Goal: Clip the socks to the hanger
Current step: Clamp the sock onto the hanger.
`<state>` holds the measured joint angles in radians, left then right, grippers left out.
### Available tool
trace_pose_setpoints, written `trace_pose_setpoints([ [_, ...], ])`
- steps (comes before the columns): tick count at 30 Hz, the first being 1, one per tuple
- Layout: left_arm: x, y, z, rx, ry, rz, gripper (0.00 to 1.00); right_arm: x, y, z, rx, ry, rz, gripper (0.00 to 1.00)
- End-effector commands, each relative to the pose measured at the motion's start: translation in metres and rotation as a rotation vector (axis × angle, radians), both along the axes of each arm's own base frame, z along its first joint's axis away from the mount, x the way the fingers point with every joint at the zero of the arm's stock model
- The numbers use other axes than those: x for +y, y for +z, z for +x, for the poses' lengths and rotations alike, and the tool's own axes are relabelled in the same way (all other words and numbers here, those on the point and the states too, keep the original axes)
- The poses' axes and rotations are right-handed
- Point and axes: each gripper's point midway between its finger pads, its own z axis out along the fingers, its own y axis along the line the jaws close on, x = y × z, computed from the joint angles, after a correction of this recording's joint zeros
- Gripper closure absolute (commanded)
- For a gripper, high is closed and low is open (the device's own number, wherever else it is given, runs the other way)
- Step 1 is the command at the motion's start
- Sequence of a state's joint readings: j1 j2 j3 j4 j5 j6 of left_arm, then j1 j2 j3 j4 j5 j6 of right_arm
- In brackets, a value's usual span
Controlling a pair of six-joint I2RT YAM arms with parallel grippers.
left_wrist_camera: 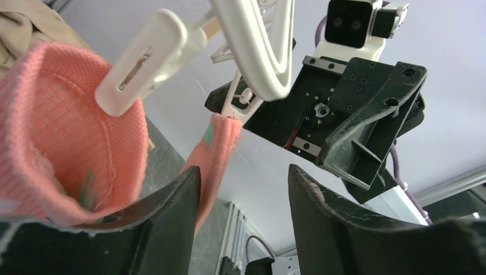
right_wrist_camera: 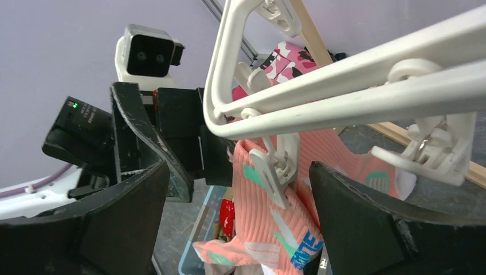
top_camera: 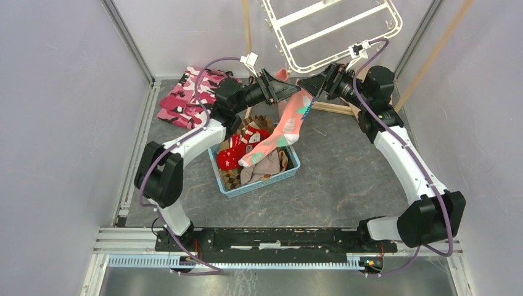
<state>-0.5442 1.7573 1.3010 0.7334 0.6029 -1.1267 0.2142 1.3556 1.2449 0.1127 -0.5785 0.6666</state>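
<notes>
From the top external camera, the white drying hanger (top_camera: 336,28) leans at the far side of the table (top_camera: 351,179). Both arms reach up to its near-left corner. The left gripper (top_camera: 290,91) and right gripper (top_camera: 306,86) face each other closely, with the top of a salmon-pink sock (top_camera: 288,126) between them. The sock hangs down from there, and its foot trails over a blue basket (top_camera: 271,179) that holds a red sock (top_camera: 231,155) and other socks. A pink camouflage garment (top_camera: 188,98) lies to the far left (close behind the basket).

In the left wrist view, the left gripper (left_wrist_camera: 243,172) has its jaws apart, with nothing between them. The ribbed cuff of the salmon-pink sock (left_wrist_camera: 54,132) bulges just outside the left finger (left_wrist_camera: 166,217). A white clip peg (left_wrist_camera: 143,57) overlaps the cuff's rim, but I cannot tell whether it bites the cloth. Further back, a second peg (left_wrist_camera: 236,106) under the hanger rim (left_wrist_camera: 263,46) pinches an edge of salmon fabric. The right gripper (left_wrist_camera: 367,120) sits beyond it.

In the right wrist view, the right gripper (right_wrist_camera: 238,169) also stands wide apart and holds nothing. Between its fingers (right_wrist_camera: 367,229), a peg (right_wrist_camera: 275,172) hanging from the hanger frame (right_wrist_camera: 344,97) is clamped on the cuff of the salmon-pink sock (right_wrist_camera: 269,229), which shows teal and white patches. The sock droops toward the basket (right_wrist_camera: 192,252). The left gripper (right_wrist_camera: 143,132) is just behind it.
</notes>
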Motion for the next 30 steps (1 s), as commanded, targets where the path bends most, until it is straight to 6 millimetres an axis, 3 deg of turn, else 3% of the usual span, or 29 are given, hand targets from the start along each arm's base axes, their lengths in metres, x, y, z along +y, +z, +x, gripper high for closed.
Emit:
trace_pose_setpoints([
  [1, 0.018, 0.029, -0.022, -0.143, 0.031, 0.064, 0.35, -0.008, 0.012, -0.015, -0.066, -0.008, -0.053, 0.02],
  [8, 0.046, 0.027, -0.056, -0.377, 0.075, 0.255, 0.33, -0.037, -0.005, -0.028, -0.083, -0.08, -0.158, 0.02],
  [14, 0.074, -0.015, -0.083, -0.629, 0.101, 0.44, 0.31, -0.06, -0.012, -0.047, -0.183, -0.136, -0.265, 0.02],
  [19, 0.088, -0.063, -0.09, -0.678, 0.1, 0.561, 0.29, -0.067, -0.028, -0.061, -0.243, -0.15, -0.319, 0.02],
  [23, 0.085, -0.094, -0.087, -0.651, 0.08, 0.594, 0.29, -0.067, -0.05, -0.07, -0.242, -0.151, -0.298, 0.02],
  [30, 0.049, -0.117, -0.085, -0.629, 0.098, 0.609, 0.25, -0.065, -0.076, -0.077, -0.178, -0.147, -0.258, 0.02],
])
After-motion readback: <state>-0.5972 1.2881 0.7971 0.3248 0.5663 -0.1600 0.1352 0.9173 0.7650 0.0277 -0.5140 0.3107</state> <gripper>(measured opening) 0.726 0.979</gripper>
